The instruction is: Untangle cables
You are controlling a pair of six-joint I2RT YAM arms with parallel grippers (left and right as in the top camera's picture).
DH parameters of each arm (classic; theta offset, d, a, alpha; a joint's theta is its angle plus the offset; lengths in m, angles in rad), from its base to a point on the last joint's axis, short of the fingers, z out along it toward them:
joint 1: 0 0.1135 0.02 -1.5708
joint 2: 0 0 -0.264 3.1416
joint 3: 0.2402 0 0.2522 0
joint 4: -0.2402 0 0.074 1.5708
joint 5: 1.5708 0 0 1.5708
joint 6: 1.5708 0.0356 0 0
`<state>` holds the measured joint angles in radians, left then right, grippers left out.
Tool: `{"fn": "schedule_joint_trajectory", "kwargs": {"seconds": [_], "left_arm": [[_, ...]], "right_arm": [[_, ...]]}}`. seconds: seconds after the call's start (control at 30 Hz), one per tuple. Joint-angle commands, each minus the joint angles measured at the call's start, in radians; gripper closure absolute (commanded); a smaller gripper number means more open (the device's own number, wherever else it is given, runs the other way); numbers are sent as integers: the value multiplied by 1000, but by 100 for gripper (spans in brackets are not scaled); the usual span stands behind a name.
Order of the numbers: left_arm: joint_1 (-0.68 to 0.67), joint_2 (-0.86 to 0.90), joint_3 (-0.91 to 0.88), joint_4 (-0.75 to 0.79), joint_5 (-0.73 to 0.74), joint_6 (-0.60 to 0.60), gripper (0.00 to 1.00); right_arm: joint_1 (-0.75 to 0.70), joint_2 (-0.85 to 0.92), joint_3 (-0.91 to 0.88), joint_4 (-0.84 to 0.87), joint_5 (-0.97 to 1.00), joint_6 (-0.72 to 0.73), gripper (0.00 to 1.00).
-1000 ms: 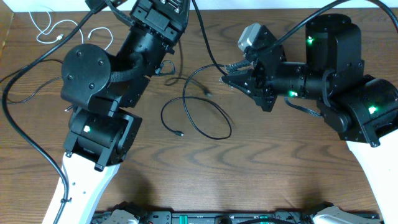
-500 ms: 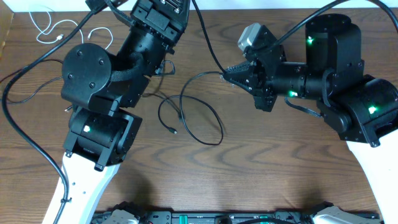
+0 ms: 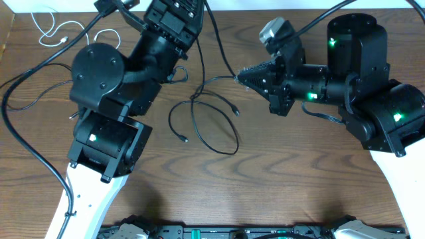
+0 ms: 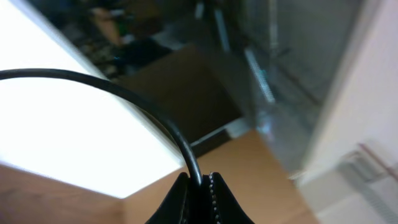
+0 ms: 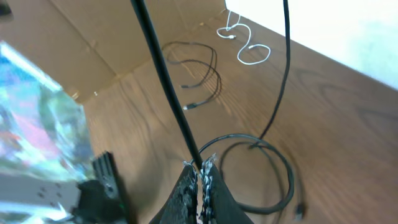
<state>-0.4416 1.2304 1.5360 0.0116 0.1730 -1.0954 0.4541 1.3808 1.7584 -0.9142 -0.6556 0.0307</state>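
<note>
1. Overhead view: black cables (image 3: 236,138) in loose overlapping loops at the centre of the table (image 3: 299,192), between the two arms. Small plug ends loose on the wood at the left and right of the loops.
2. One black strand raised off the loops, running right to the right gripper (image 3: 240,76). Tip pinched closed on that strand, just beside the top of the loops.
3. Right wrist view: right gripper (image 5: 200,171) with fingers fully together on a black cable, taut, slanting up and left out of frame. One black loop flat on the wood just past the fingertips.
4. Left wrist view: left gripper (image 4: 200,185) clamped tight on a black cable arcing up and left from the fingers. Camera tilted upward, bright panel and blurred room behind.
5. Which of the two black cables sits in which gripper: cannot tell.
6. White cable (image 3: 63,41) flat in small curls at the far-left corner of the table, well apart from the black loops and from both grippers.
7. Left arm (image 3: 96,66) bent over the left half of the table, wrist near the far edge. Right arm (image 3: 372,113) at the right, reaching leftward toward the centre.
</note>
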Motion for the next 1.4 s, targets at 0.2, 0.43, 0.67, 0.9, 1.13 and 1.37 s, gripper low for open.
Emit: {"fn": "schedule_joint_trajectory", "kwargs": {"seconds": [0.2, 0.43, 0.67, 0.9, 1.13, 1.37], "left_arm": [[-2, 4, 14, -208, -172, 111, 92], [-3, 3, 14, -72, -39, 10, 93], [-3, 3, 14, -48, 20, -63, 92], [-3, 4, 15, -48, 22, -63, 93], [-3, 4, 15, -49, 21, -62, 93], [-3, 4, 14, -59, 18, -24, 92]], "right_arm": [[3, -3, 5, 2, -17, 86, 99], [14, 19, 5, -37, -8, -143, 18], [22, 94, 5, -36, -18, -141, 36], [39, 125, 5, -21, -17, -149, 50], [39, 123, 5, -20, -16, -160, 73], [37, 114, 5, -21, 44, -159, 73]]}}
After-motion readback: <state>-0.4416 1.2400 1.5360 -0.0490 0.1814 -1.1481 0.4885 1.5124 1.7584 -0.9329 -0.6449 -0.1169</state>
